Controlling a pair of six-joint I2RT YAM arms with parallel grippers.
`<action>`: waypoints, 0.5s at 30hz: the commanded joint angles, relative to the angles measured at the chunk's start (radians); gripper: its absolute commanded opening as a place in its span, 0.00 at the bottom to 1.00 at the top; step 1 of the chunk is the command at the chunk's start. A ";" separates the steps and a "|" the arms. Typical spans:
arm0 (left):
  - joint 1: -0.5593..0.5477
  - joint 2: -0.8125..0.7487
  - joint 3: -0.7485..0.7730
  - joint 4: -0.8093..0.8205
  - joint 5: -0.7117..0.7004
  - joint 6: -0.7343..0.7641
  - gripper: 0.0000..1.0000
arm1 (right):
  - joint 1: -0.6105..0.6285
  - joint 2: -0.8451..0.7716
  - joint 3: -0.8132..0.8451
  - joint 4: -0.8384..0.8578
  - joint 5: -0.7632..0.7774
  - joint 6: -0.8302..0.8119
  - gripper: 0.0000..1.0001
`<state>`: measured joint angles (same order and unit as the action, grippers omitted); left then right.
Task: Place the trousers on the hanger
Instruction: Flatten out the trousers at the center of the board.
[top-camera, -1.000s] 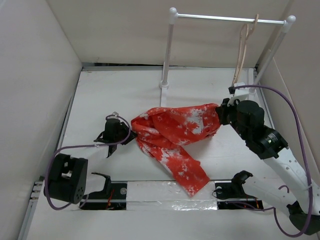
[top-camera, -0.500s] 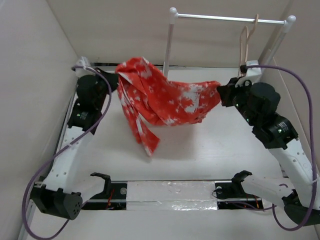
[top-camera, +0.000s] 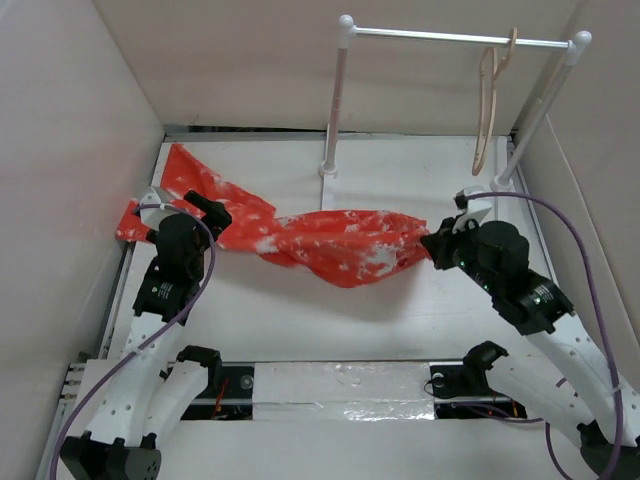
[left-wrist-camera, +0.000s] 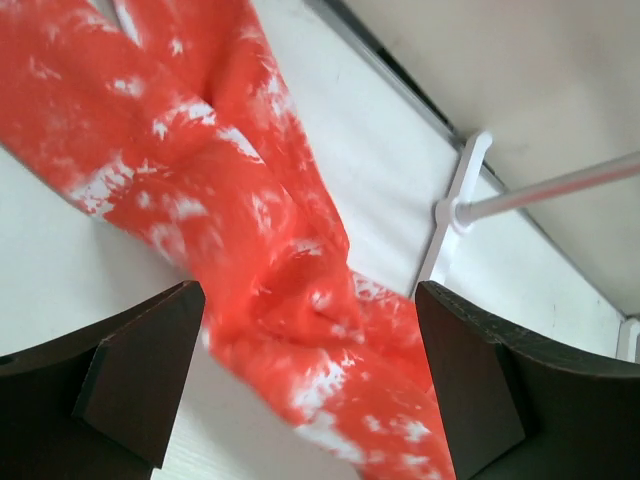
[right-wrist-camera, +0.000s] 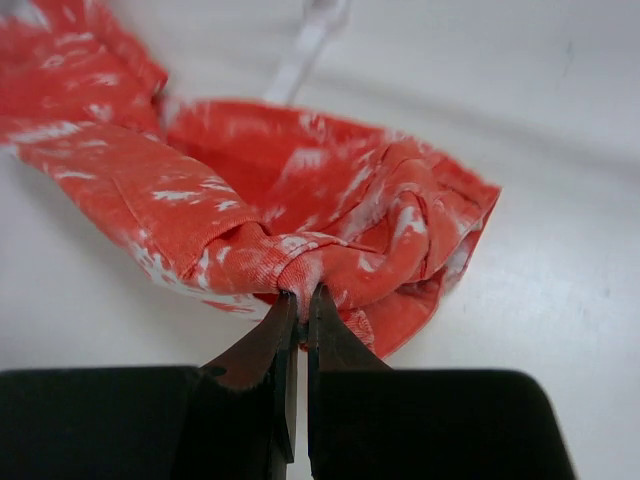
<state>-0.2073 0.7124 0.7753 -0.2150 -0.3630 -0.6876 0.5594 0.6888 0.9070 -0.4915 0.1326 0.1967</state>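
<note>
Trousers (top-camera: 340, 250) lie before rail stand (top-camera: 335, 100); hanger (top-camera: 487, 105) apparently hooked on it

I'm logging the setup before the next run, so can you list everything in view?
trousers: one, orange-red with white blotches, stretched across the table from the left wall to the right pincer
hanger: one, pale wood colour, hooked on the rail at its right end
rail stand: one, white, two posts and a bar, at the back of the table
table: one, white, walled in on three sides
left pincer: one, dark, open over the trousers' left part, gripping nothing
right pincer: one, dark, shut on a bunched end of the trousers
</note>
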 joint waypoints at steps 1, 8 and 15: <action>0.002 -0.014 -0.001 0.025 0.048 -0.035 0.85 | 0.028 -0.058 0.018 -0.004 -0.016 0.041 0.00; 0.002 0.004 -0.170 0.025 0.151 -0.082 0.83 | 0.028 -0.123 -0.078 -0.098 0.105 0.105 0.00; 0.002 0.122 -0.301 0.068 -0.031 -0.211 0.77 | 0.037 -0.138 -0.105 -0.087 0.091 0.156 0.00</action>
<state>-0.2073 0.8104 0.5022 -0.1909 -0.3016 -0.8265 0.5896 0.5632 0.7952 -0.6289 0.2050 0.3187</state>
